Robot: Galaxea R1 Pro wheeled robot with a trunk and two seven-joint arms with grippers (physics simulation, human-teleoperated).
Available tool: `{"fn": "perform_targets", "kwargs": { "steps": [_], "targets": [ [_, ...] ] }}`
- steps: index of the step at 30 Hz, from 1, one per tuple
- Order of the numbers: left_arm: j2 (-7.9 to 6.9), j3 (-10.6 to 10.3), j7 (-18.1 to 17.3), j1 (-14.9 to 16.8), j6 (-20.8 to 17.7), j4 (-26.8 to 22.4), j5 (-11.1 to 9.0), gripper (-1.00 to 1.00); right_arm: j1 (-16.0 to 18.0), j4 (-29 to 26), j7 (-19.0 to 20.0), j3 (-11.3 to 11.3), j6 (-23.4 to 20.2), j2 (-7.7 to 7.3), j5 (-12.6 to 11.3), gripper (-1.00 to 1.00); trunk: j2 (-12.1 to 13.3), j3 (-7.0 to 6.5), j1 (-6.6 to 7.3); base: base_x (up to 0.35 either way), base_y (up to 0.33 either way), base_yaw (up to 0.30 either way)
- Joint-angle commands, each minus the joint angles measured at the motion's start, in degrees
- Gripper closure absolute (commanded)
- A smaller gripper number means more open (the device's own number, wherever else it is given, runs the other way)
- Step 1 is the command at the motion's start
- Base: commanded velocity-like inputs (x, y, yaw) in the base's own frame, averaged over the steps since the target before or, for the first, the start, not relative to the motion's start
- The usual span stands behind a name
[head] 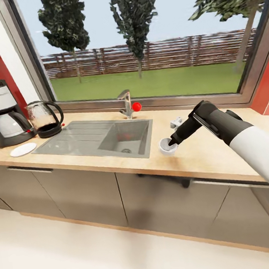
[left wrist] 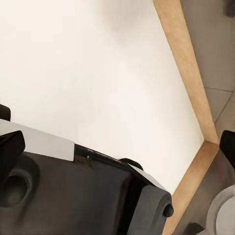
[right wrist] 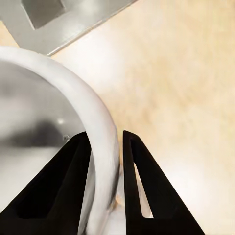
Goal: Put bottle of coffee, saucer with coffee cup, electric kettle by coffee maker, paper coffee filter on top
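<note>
Cup (head: 167,146) stands on the countertop (head: 203,151) just right of the sink (head: 97,138), near the front edge. Right gripper (right wrist: 106,161) pinches its rim, one finger inside, one outside. Bare worktop lies to its right. Far left stand the coffee maker (head: 2,116), kettle (head: 44,119) and saucer (head: 23,149). No writing is readable. Left gripper's state: cannot tell.

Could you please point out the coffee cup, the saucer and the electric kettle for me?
coffee cup (head: 166,149): head view, on its white outer wall.
saucer (head: 23,149): head view, middle of the plate.
electric kettle (head: 42,116): head view, on its glass body.
</note>
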State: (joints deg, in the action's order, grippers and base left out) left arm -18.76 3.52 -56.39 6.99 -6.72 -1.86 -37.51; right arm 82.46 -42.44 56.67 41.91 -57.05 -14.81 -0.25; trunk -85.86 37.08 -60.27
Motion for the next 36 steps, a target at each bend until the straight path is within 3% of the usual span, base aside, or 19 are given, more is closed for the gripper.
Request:
{"fn": "perform_targets", "kwargs": {
  "steps": [1,8,21,36],
  "targets": [
    [-0.01,0.35,-0.21,0.04,-0.6,0.02,0.07,-1.0,0.07,-0.09,0.11,0.19,-0.25,-0.01,0.03,1.0,-0.03,0.06,0.0,0.0,0.0,0.273],
    [0.0,0.35,-0.21,0.04,-0.62,0.02,0.07,-1.0,0.07,-0.09,0.11,0.17,-0.25,0.26,-0.01,1.0,-0.03,0.06,0.0,0.0,0.0,0.238],
    [0.02,0.35,-0.21,0.04,-0.59,0.02,0.07,-1.0,0.07,-1.99,0.19,-0.09,-0.25,0.22,-0.06,1.0,-0.03,0.06,0.0,0.0,0.001,0.023],
    [0.0,0.35,-0.21,0.04,-0.6,0.02,0.07,-1.0,0.07,-2.03,0.11,0.01,-0.25,0.22,-0.01,1.0,-0.03,0.06,0.0,0.041,0.298,0.251]
  ]
}}
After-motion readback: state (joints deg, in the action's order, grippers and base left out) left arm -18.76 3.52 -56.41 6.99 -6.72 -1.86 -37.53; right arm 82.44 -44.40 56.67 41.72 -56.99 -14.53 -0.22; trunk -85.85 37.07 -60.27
